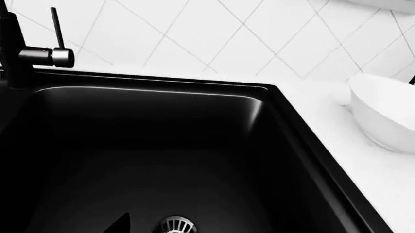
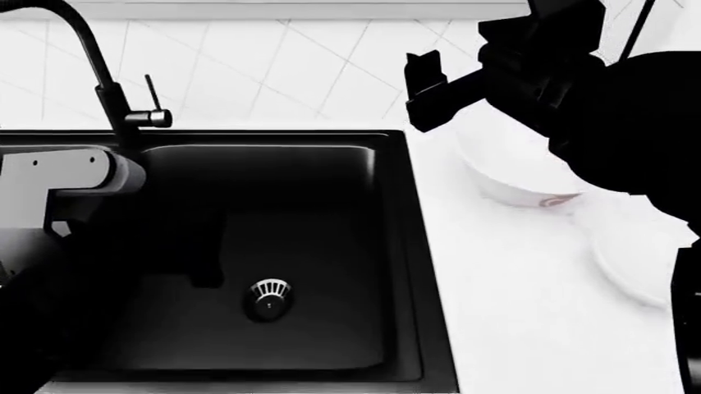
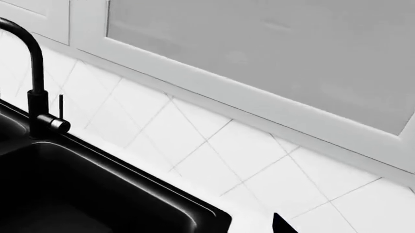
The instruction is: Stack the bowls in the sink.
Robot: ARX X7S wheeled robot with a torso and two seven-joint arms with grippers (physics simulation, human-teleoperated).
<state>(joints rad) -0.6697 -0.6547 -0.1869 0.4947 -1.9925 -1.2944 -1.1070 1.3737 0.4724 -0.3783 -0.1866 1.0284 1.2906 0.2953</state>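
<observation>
Right tool (image 2: 438,90) above larger bowl (image 2: 515,176) beside black sink (image 2: 400,246).

White countertop (image 2: 515,279) is carrying the matte black sink (image 2: 400,246), which is sitting recessed into it. Two white bowls are sitting directly on it right of the sink: larger bowl (image 2: 515,176) nearer the tiled wall, smaller bowl (image 2: 635,254) just beside it, nearer the robot.
</observation>
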